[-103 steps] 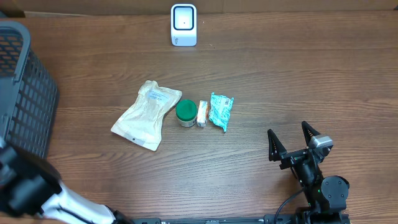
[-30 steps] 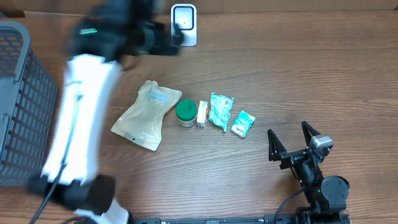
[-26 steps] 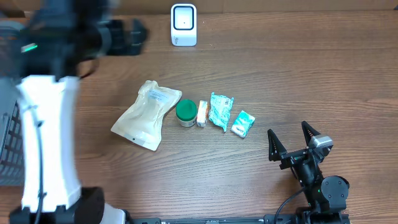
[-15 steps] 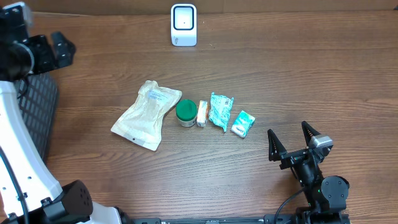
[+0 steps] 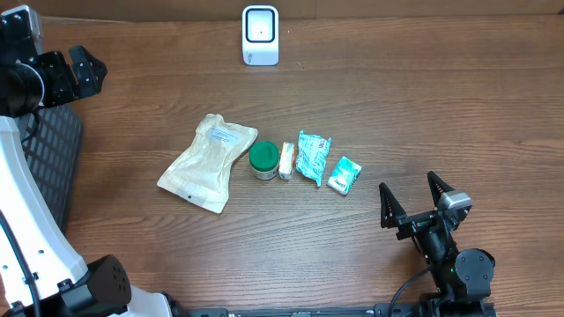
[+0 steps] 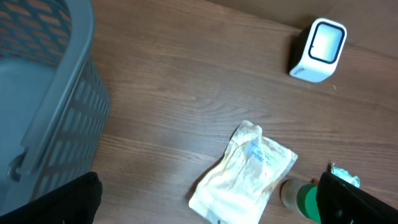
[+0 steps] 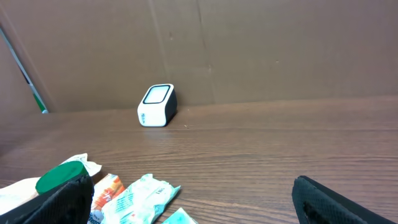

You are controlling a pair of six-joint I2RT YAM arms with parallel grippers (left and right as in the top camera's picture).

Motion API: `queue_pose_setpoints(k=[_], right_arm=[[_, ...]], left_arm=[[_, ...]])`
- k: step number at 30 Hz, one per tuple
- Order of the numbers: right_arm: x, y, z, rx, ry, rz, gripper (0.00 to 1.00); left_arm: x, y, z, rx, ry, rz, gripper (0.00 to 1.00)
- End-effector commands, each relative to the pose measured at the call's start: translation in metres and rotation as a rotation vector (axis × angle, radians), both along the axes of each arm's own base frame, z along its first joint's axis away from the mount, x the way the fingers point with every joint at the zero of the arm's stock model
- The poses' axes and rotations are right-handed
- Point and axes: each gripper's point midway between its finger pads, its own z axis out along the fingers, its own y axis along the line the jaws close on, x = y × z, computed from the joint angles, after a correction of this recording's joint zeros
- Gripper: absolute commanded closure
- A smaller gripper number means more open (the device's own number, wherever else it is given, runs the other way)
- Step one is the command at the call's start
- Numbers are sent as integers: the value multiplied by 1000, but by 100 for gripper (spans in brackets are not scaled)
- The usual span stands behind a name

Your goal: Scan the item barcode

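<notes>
A white barcode scanner (image 5: 260,35) (image 6: 318,50) (image 7: 157,105) stands at the table's far edge. A row of items lies mid-table: a beige pouch (image 5: 208,162) (image 6: 244,174), a green-lidded jar (image 5: 263,159) (image 7: 60,176), a small orange packet (image 5: 286,161), a teal packet (image 5: 313,157) (image 7: 138,198) and a small teal-white packet (image 5: 344,174). My left gripper (image 5: 88,75) (image 6: 208,211) hangs open and empty at the far left, high beside the basket. My right gripper (image 5: 408,183) (image 7: 199,211) rests open and empty at the near right, facing the items.
A dark grey mesh basket (image 5: 53,150) (image 6: 56,93) stands at the table's left edge, partly under my left arm. A brown cardboard wall (image 7: 249,50) rises behind the scanner.
A small teal-white packet has appeared at the right end of the row. My left arm swept from near the scanner to the far left by the basket. The right arm has not moved.
</notes>
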Motion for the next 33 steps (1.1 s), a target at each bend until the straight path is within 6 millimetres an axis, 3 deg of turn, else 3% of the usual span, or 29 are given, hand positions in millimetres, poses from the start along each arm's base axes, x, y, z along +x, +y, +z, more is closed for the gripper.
queue_pose_setpoints(k=[1,33], right_arm=[[0,0,-1,0,-7,0,0],[0,0,-1,0,-7,0,0]], left_arm=[[-5,-2,-3,20,23,-23,0],[-7,-3,-4,18,35,-21,0]])
